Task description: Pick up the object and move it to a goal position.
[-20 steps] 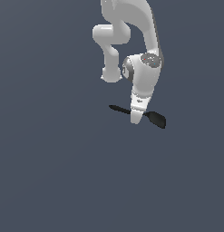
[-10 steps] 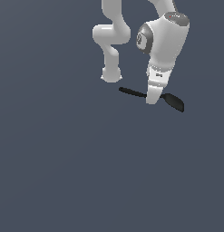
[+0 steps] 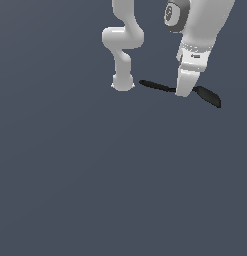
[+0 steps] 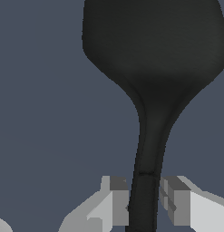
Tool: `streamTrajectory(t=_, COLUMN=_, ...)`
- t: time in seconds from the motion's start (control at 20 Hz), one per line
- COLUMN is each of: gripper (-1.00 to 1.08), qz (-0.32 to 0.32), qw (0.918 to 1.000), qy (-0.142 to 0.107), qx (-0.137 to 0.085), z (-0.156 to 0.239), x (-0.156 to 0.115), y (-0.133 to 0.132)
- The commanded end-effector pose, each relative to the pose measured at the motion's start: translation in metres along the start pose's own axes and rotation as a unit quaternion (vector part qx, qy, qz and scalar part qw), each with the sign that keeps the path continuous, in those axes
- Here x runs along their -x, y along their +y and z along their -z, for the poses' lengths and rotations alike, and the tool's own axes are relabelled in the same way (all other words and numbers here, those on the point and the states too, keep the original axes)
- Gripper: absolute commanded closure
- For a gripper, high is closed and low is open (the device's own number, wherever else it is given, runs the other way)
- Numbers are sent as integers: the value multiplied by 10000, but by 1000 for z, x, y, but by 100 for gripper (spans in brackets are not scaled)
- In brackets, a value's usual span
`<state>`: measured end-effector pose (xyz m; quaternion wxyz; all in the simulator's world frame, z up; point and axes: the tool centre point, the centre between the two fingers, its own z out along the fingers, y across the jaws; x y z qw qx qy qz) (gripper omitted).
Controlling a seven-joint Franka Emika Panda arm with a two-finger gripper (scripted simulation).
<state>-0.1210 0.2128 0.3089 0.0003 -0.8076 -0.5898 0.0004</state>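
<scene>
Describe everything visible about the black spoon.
The black spoon is matte and dark, with a thin straight handle widening into an oval head. It lies nearly level, head toward the exterior view's right and slightly lower. The gripper is shut on the handle near the neck, one of the fingers on each side. Nothing else touches it.

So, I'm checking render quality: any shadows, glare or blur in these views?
Exterior view: flat, even lighting, no cast shadow under the spoon or pincer, edges slightly soft. Wrist view: the spoon's head fills much of the top of the frame, with only faint shading, no glare; the pincer's fingers look blocky.
</scene>
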Motion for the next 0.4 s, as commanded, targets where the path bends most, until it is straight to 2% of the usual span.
streamTrajectory(t=0.0, gripper=108, qz=-7, qw=10000, qy=1, qx=2, z=12, x=-4, y=-2)
streamTrajectory(t=0.35, gripper=108, qz=-14, qw=10000, qy=1, qx=5, z=23, x=-9, y=-4)
